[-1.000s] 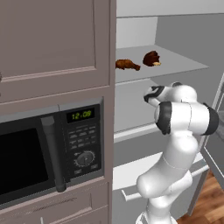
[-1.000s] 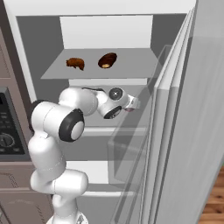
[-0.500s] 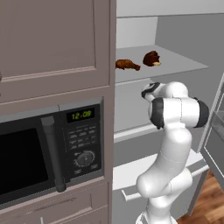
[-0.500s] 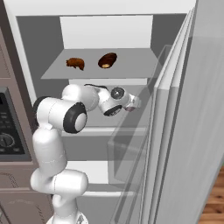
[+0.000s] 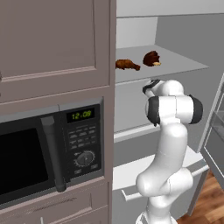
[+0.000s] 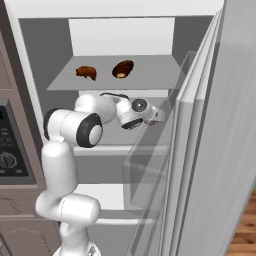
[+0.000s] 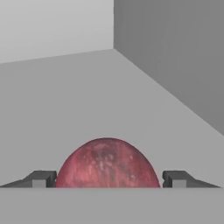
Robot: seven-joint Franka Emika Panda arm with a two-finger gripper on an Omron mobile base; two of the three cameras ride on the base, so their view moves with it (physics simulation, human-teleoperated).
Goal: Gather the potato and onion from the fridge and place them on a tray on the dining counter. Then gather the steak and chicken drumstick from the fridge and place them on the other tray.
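Arm nearer; mottled red onion (image 7: 107, 164) dome.

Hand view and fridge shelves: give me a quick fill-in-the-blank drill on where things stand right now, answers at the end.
1. The round red onion sits ___ the two fingertips of the pincer.
2. The drumstick and the steak lie on the fridge shelf ___ the arm's hand.
3. The pincer's jaws are ___, with a gap on each side of the onion.
4. The microwave clock reads ___.

Answers: between; above; open; 12:09
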